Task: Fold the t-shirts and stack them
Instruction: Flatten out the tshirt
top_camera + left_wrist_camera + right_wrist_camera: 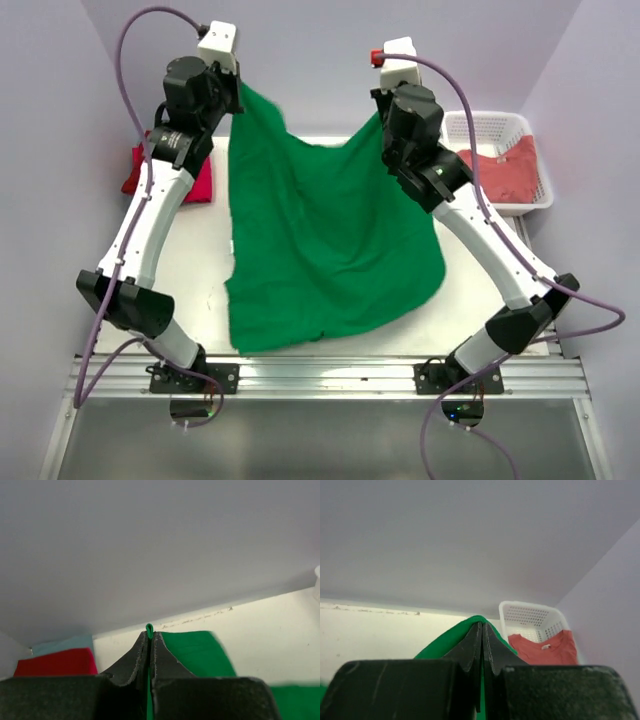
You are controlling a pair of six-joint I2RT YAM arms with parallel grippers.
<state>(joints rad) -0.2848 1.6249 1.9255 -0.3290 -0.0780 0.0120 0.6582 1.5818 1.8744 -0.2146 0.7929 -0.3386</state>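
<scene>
A bright green t-shirt (320, 240) hangs stretched between my two raised arms, its lower part draped on the white table (205, 270). My left gripper (240, 95) is shut on its top left corner; a green fold (149, 629) pokes out between the black fingers (127, 662). My right gripper (383, 112) is shut on the top right corner, with green cloth (445, 642) wrapped over its tips (482, 625). A folded red t-shirt (198, 182) lies at the table's far left. A salmon-red t-shirt (505, 168) lies in the basket.
The white lattice basket (495, 122) stands at the far right of the table. Light purple walls close in the back and both sides. A metal rail (320, 375) holding both arm bases runs along the near edge.
</scene>
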